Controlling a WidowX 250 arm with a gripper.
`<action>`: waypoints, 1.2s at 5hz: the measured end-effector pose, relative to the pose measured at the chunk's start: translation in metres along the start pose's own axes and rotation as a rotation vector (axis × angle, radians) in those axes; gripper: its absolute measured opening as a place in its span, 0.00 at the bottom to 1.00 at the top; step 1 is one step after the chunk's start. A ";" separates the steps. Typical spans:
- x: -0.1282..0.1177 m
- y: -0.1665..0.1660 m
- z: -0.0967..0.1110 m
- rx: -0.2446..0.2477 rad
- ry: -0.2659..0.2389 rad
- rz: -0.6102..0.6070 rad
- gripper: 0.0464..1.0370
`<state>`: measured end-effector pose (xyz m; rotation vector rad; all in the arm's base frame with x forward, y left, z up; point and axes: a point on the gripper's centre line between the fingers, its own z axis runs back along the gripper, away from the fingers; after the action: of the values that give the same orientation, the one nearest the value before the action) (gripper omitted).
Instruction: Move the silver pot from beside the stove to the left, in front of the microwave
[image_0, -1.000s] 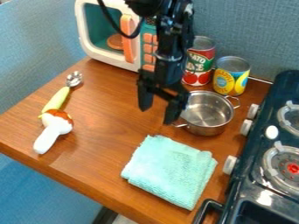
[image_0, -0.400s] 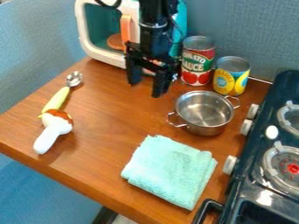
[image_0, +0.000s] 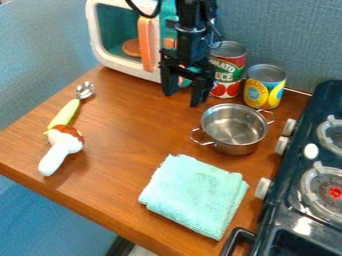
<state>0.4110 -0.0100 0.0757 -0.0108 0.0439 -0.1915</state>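
Note:
The black gripper (image_0: 180, 101) hangs above the back of the wooden counter, open, with nothing between its fingers. It is up and to the left of the steel pot (image_0: 234, 127) and in front of the toy microwave (image_0: 110, 37). Just to its right stands the tomato sauce can (image_0: 227, 70), partly hidden by the gripper. A yellow-labelled can (image_0: 264, 86) is beside that one. A folded mint-green cloth (image_0: 194, 195) lies in front of the pot.
At the left lie a scoop with a yellow-green handle (image_0: 65, 112) and a white drumstick-like toy (image_0: 59, 152) with a brown top. The dark toy stove (image_0: 287, 210) borders the right side of the wooden counter (image_0: 120, 200).
The gripper first went back and left, away from the pot, then shifted a little to the right toward the tomato sauce can. The pot, cans and cloth have stayed put.

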 end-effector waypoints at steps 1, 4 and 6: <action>0.007 -0.011 -0.008 0.000 0.006 -0.028 0.96; 0.023 -0.021 -0.034 -0.027 0.058 -0.040 0.93; 0.035 -0.026 -0.051 -0.064 0.072 -0.036 0.35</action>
<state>0.4379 -0.0424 0.0237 -0.0691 0.1214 -0.2266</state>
